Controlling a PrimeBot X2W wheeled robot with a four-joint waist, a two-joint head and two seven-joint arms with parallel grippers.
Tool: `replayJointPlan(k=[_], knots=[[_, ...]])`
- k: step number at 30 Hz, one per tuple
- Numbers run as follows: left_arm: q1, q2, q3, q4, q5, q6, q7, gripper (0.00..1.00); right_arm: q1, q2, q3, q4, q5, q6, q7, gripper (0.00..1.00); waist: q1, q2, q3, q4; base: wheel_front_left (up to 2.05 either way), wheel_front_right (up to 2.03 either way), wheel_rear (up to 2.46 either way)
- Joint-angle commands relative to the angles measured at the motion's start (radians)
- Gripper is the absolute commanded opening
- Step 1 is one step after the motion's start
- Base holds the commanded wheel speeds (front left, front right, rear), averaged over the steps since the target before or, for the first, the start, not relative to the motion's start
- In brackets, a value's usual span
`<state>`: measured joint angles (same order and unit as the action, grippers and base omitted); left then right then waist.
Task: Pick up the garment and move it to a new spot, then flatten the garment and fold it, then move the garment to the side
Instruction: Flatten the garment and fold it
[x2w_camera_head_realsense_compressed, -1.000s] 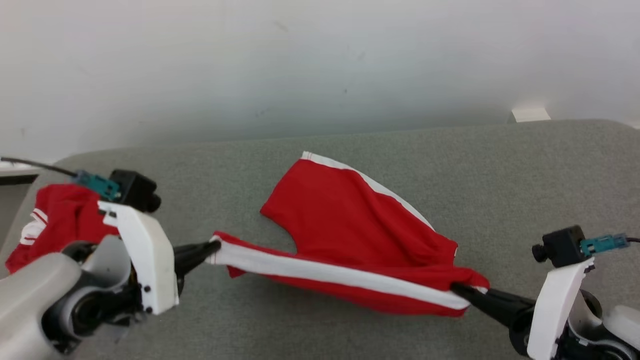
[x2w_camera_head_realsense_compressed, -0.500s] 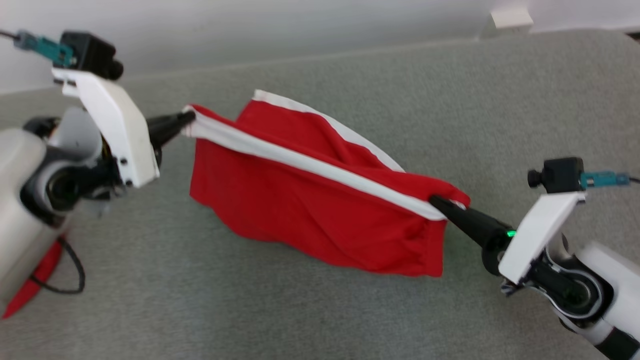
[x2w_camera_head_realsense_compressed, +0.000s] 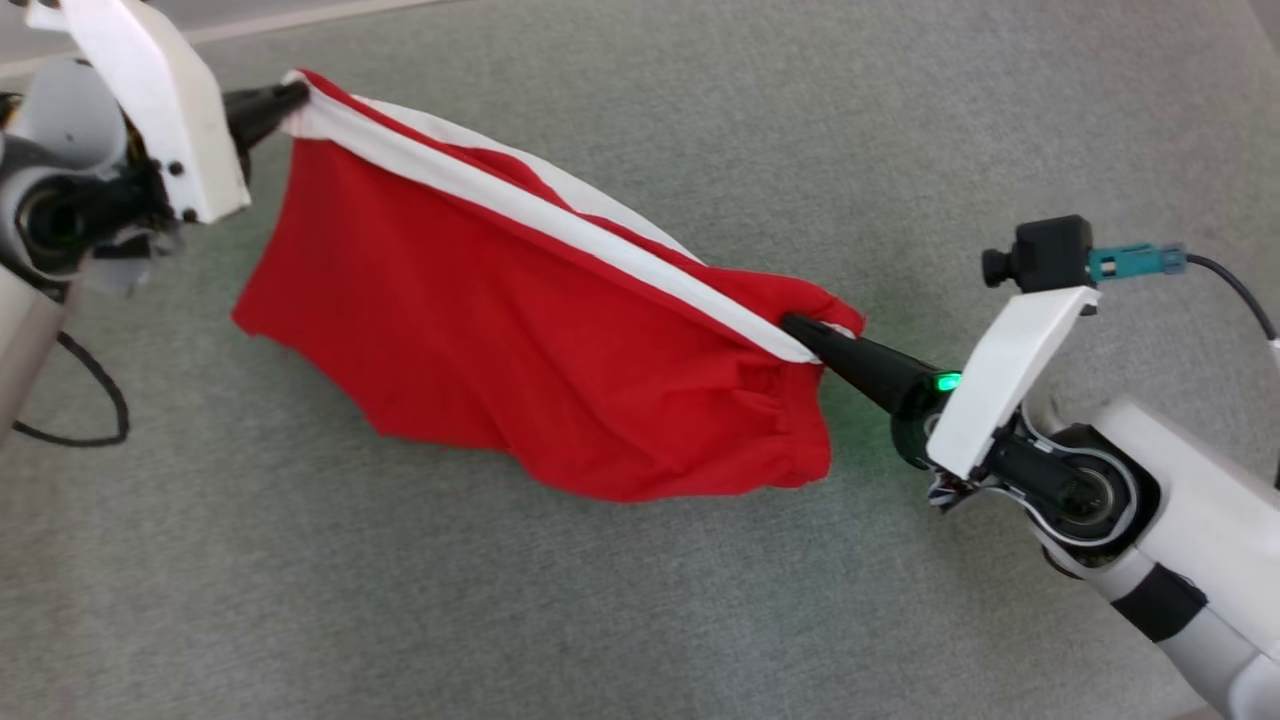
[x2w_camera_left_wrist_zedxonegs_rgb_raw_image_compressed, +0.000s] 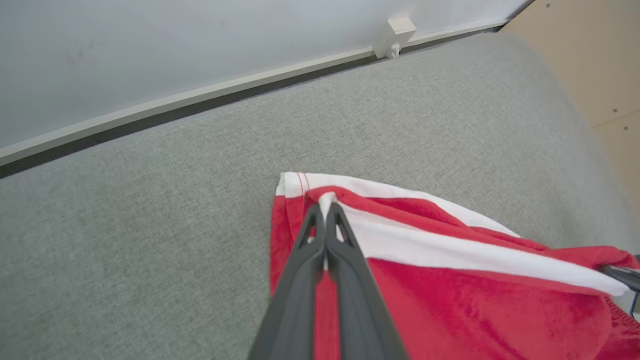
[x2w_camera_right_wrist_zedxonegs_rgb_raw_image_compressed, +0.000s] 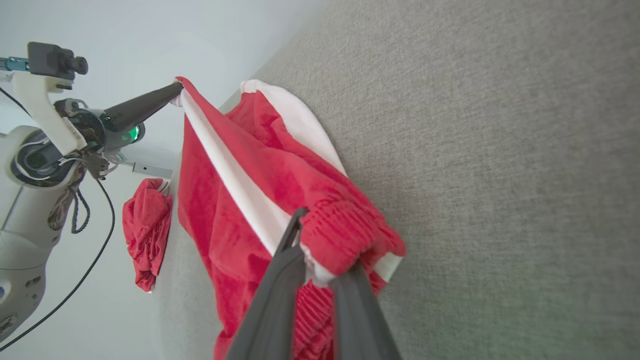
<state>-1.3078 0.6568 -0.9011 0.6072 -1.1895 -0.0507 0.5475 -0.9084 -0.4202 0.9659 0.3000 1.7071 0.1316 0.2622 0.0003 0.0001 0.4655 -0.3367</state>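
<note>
Garment (x2w_camera_head_realsense_compressed: 520, 340) now lifted, stretched upper-left to lower-right; left end effector (x2w_camera_head_realsense_compressed: 285, 100), right end effector (x2w_camera_head_realsense_compressed: 797, 326) clamping it.

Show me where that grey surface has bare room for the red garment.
Free: the grey surface nearer than the held red garment, and beyond it toward the wall. Crowded: the left edge, by another red heap.

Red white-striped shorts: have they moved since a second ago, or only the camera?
Yes. The red shorts lay spread on the grey fabric surface beyond their white stripe; now they hang on its near side, lifted.
</note>
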Motion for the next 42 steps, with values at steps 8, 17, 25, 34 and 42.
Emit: replayJointPlan(k=[8, 17, 25, 34, 42], knots=[[-0.029, -0.024, 0.003, 0.142, 0.01, -0.029, -0.023, 0.4, -0.013, 0.056, -0.01, 0.037, -0.006, -0.002, 0.01, 1.0, -0.0003, -0.0001, 0.025, -0.031, 0.0, 0.0, 0.0], [-0.002, -0.057, -0.014, 0.183, -0.015, -0.072, -0.039, 1.0, 0.034, 0.033, -0.043, 0.037, 0.007, -0.002, 0.013, 1.0, -0.0003, -0.0001, -0.053, -0.016, 0.0, 0.0, 0.0], [0.038, 0.017, -0.14, 0.102, 0.046, -0.08, 0.023, 1.0, 0.144, -0.038, -0.091, -0.021, 0.014, -0.002, -0.038, 1.0, -0.0003, -0.0001, -0.107, -0.033, 0.0, 0.0, 0.0], [0.082, 0.123, -0.224, 0.049, 0.001, -0.081, 0.128, 1.0, 0.266, -0.094, -0.149, -0.117, 0.011, -0.002, -0.109, 1.0, -0.0003, -0.0001, -0.084, -0.111, 0.0, 0.0, 0.0], [0.128, 0.123, -0.232, 0.056, -0.085, -0.081, 0.192, 1.0, 0.341, -0.096, -0.175, -0.146, 0.013, -0.002, -0.147, 1.0, -0.0003, -0.0001, -0.074, -0.16, 0.0, 0.0, 0.0]])
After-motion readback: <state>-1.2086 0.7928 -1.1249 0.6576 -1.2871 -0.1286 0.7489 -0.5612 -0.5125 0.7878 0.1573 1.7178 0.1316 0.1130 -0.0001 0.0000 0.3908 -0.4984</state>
